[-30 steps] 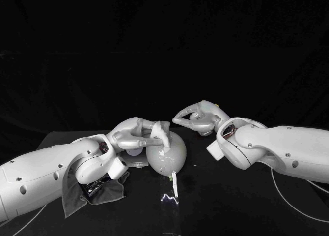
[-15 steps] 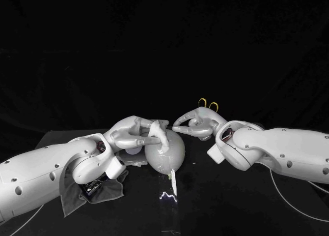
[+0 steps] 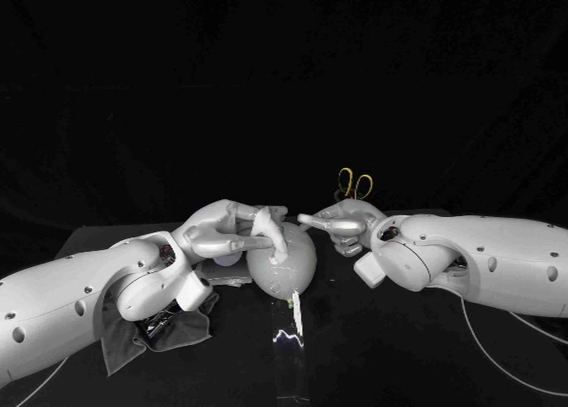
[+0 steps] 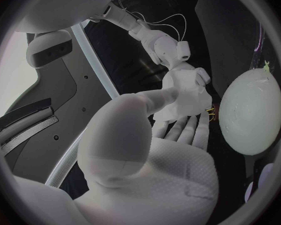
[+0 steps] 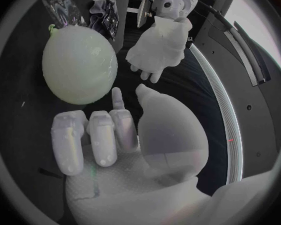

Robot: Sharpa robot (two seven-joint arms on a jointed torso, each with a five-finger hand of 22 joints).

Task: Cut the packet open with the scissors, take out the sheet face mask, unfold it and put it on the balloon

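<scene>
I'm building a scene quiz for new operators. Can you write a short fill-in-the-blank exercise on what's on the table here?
1. The left hand and right hand flank the pale balloon on the ____ table.
2. The scissors beyond the right hand have ____ handles.
3. The grey cloth lies under the ____ arm.

Missing words: black; yellow; left

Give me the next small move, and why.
Probably bring the right robot hand against the pale oval balloon to steady it: it hovers empty beside it, fingers curled, while the left robot hand holds a white sheet on the other side.
</scene>
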